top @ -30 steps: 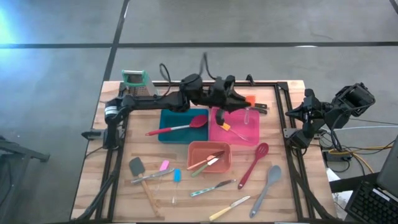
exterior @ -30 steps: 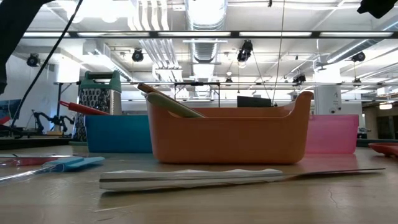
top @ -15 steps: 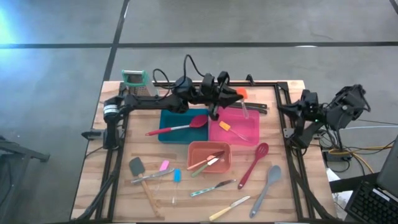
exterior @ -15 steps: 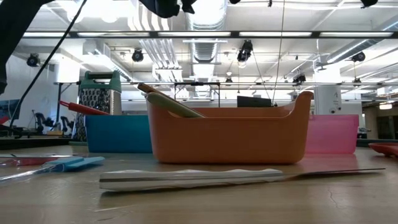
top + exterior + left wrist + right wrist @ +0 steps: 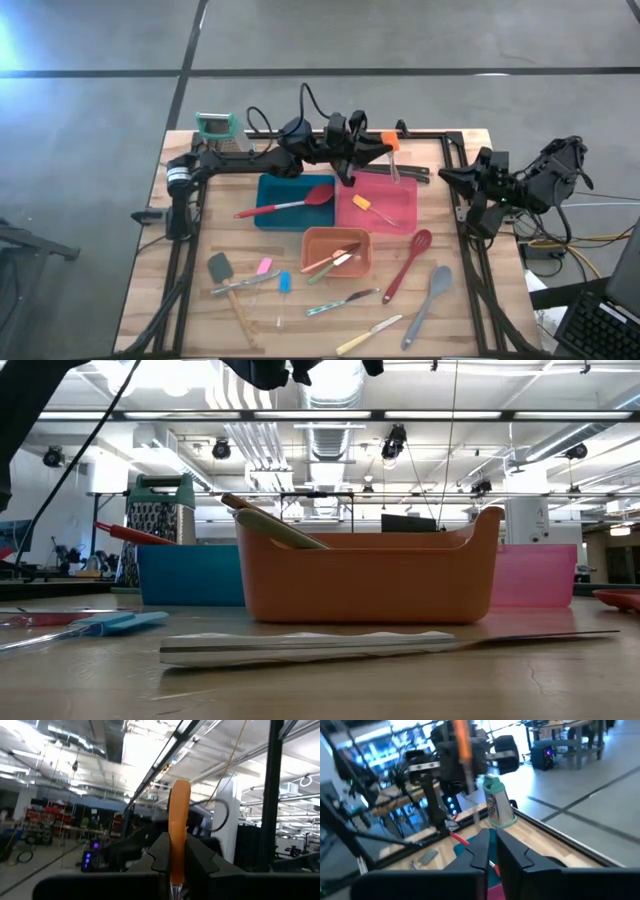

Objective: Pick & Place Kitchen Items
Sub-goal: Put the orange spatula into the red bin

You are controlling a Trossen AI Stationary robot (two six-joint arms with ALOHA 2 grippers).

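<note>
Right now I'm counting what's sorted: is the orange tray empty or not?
Not empty. The orange tray holds at least two utensils lying across it in the high view; the low view shows handles leaning over its rim.

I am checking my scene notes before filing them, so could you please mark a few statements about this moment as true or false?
1. The left pincer holds an orange-handled utensil. True.
2. The red spoon lies across the pink tray. False: it lies across the blue tray.
3. The grey spoon lies on the table. True.
4. The grater stands inside the orange tray. False: it stands at the table's far left corner.
</note>
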